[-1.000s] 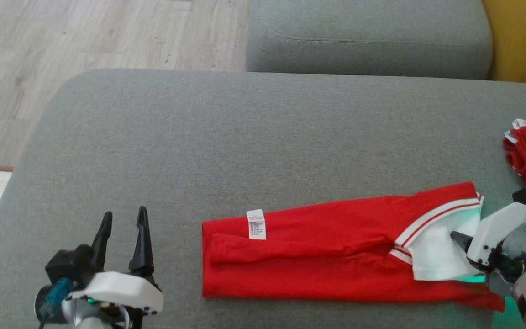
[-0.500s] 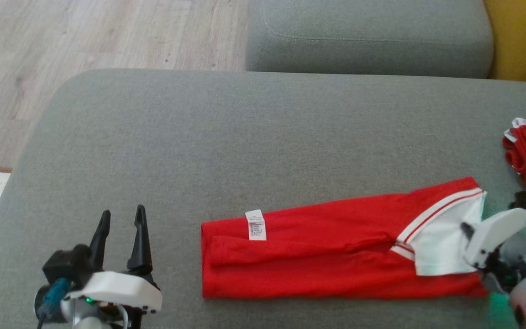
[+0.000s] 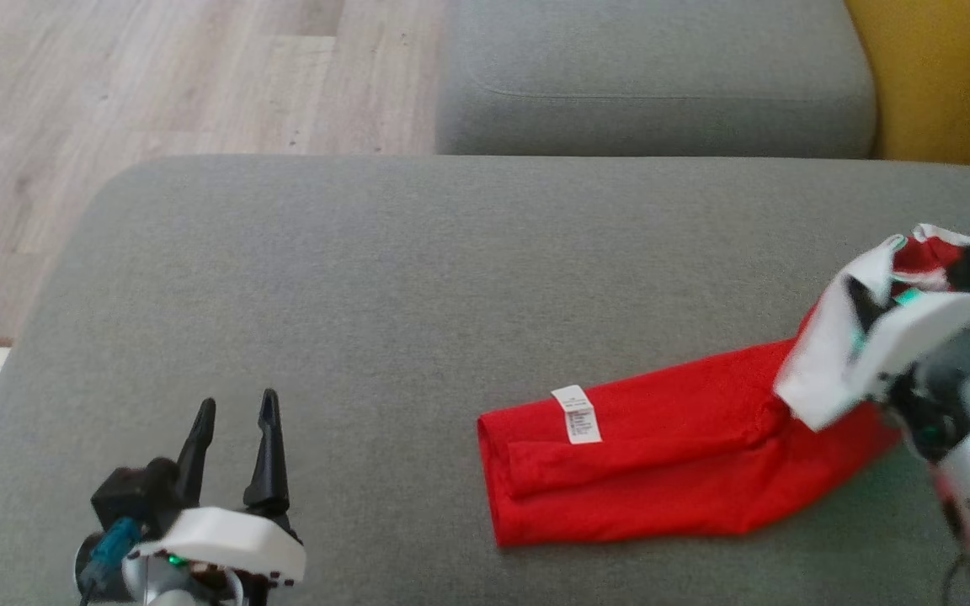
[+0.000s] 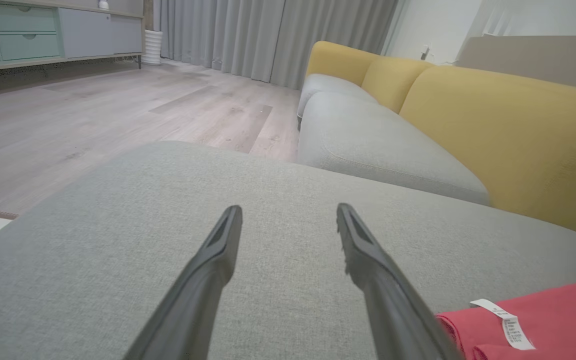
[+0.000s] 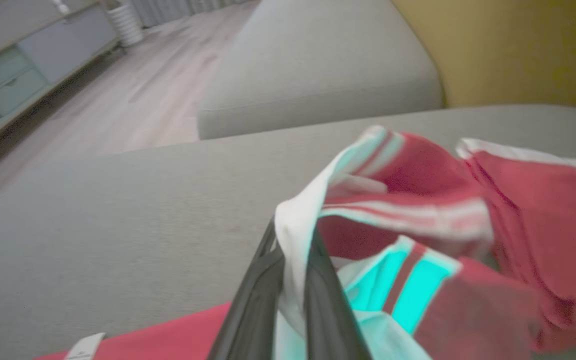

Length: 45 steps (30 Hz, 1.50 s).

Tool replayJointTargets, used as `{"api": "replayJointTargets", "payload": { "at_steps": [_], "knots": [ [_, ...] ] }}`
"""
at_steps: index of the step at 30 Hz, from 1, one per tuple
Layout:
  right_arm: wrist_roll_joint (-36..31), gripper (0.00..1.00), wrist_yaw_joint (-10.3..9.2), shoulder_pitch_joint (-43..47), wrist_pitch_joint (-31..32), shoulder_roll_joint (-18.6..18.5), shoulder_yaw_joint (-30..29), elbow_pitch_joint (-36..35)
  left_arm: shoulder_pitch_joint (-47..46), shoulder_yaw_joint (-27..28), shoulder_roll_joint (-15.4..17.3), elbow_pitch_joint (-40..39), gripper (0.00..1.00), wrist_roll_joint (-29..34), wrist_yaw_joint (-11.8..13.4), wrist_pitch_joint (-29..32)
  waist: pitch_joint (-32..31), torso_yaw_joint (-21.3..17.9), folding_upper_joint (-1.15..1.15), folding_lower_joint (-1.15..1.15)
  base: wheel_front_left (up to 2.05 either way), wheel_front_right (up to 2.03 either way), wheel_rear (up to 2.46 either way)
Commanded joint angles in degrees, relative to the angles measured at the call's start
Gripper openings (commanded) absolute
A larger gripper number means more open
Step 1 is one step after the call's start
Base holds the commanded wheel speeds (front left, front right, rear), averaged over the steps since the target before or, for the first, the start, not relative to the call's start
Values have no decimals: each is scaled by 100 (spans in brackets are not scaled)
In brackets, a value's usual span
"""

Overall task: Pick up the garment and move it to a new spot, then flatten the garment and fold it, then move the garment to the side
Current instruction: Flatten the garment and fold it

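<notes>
1. The left hand sits low at the near left of the grey cushion. Its fingers point away from the robot and are spread wide, with nothing between them.
2. The right hand is up at the far right, its pale forearm angling in from the lower right corner. Its two dark fingers are pinched tight on the white hem of the red garment and hold that end off the cushion.
3. The rest of the garment lies flat, right of centre and toward the near side. A care label faces up near its left end.
4. The right wrist view adds striped trim bunched just past the fingertips. There is more red cloth to the right, and through the blur it is hard to say whether that is a separate piece.
5. The left wrist view gives the room: a yellow backrest, curtains and a cabinet far off.
6. Bare cushion runs from the left hand to the garment's left edge and on to the far edge. The wood floor lies off the left side, and a second cushion lies beyond.
</notes>
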Motion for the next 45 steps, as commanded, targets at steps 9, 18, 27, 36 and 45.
{"api": "replayJointTargets", "payload": {
  "at_steps": [9, 18, 27, 36, 45],
  "knots": [
    [-182, 0, 39, 818, 712, 993, 425, -2081, -268, 197, 29, 40, 100, 74, -114, -70, -34, 485, 0, 0, 0, 0, 0],
    [-394, 0, 39, 1146, 931, 1668, 525, -2158, -399, 183, 14, 180, 100, 91, -171, -70, 61, 964, 0, 0, 0, 0, 0],
    [-463, 0, 39, 1263, 1091, 1806, 847, -2055, -429, 226, -12, 236, 100, 109, -191, -70, 112, 1078, 0, 0, 0, 0, 0],
    [-237, 100, 39, 1316, 1030, 1830, 1151, -1911, -438, 298, -40, 286, 100, 112, -205, -70, 118, 922, 0, 0, 0, 0, 0],
    [814, 100, 39, 1303, 713, 1545, 1127, -3521, -366, 436, -89, 253, 100, 125, -194, -70, 30, 594, 0, 0, 0, 0, 0]
  ]
}}
